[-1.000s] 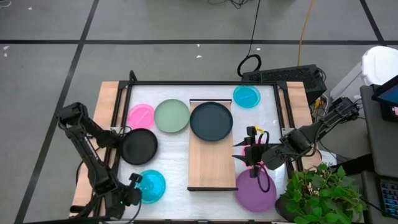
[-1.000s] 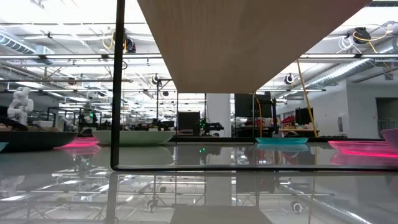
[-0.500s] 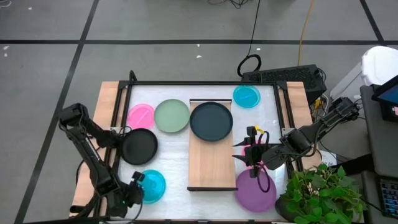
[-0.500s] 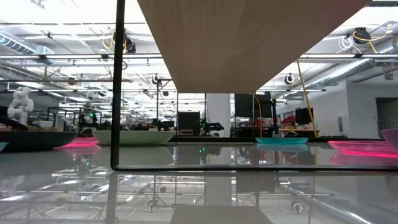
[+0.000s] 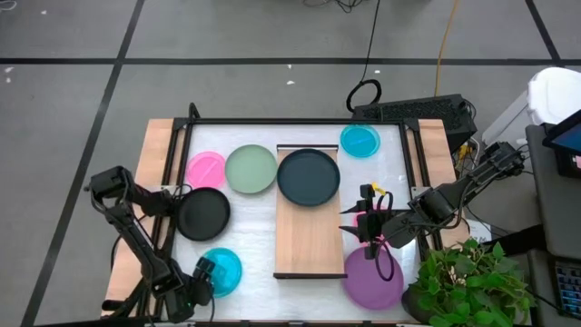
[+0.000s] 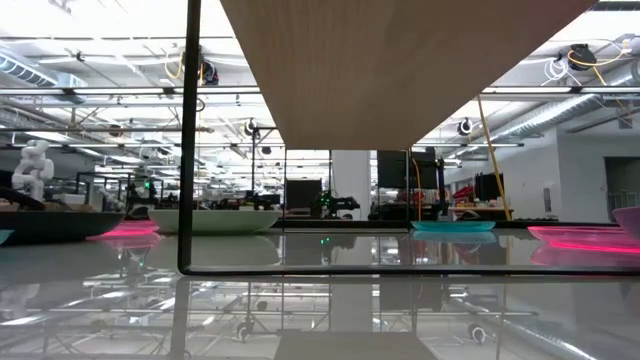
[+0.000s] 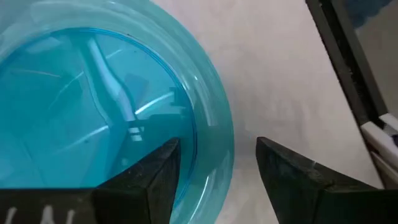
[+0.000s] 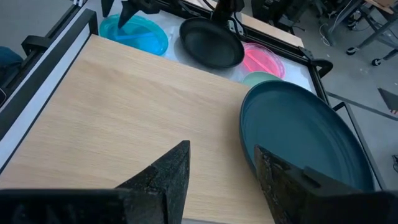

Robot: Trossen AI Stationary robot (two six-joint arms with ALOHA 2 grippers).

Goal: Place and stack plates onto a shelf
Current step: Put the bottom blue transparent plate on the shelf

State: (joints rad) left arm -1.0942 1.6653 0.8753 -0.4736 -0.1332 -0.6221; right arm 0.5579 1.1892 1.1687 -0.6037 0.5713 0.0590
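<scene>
Eight plates are showing from your overhead camera, and only one is sitting on the shelf [image 5: 310,227]: the dark teal plate [image 5: 309,176], lying flat at the shelf's far end by the thin dark frame. Your left gripper [image 5: 203,272] is hovering low at the near left corner of the tabletop [image 5: 254,232], well to the left of the shelf, its fingers [image 7: 152,180] standing apart with the rim of a blue plate [image 5: 221,271] between them; that plate is resting on the tabletop, not clamped. Your right gripper [image 5: 367,221] is hanging just off the shelf's right edge, looking across the board, its fingers [image 8: 168,171] also spread apart and holding nothing. Left of the shelf, the green plate is lying nearest it, with the black plate and the pink plate [image 5: 205,170] side by side beyond. A second blue plate [image 5: 360,140] is sitting at the far right of the shelf's framed end. Your purple plate [image 5: 373,278] is lying off the shelf's near right corner, partly under the right arm.
</scene>
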